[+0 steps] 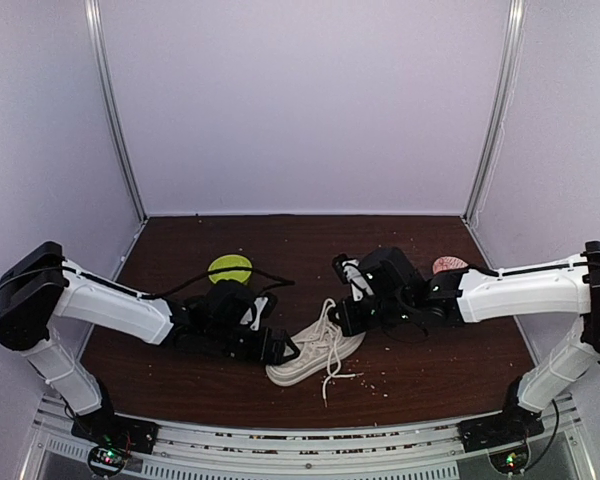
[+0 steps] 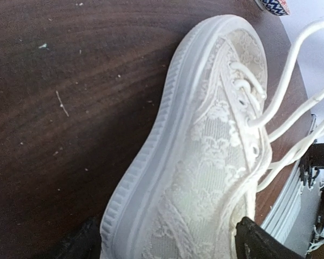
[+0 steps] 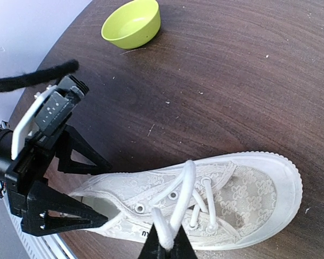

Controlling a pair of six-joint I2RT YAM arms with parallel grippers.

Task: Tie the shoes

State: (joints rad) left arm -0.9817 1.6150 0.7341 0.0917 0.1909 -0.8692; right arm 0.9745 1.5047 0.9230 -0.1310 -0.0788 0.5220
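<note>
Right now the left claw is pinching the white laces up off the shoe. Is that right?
No, it's the right gripper that pinches the white laces up off the shoe. The right wrist view shows it. The left gripper sits open around the shoe's heel end.

**Table** [image 1: 430,385]: dark brown, wood-grained top, enclosed on three sides.
**Bowl, lime-green** [image 1: 230,268]: set upright on the far left part of the table, its opening turned upward; kept well apart from the second bowl.
**Bowl, pinkish** [image 1: 448,264]: placed at the far right; only partly seen.
**Pale specks** [image 1: 380,378]: scattered over the tabletop, thickest toward the near right.
**Walls, white** [image 1: 300,100]: joined at the back corners by metal posts [image 1: 115,110].
**Ribbed metal rail** [image 1: 300,445]: fitted along the near edge.
</note>
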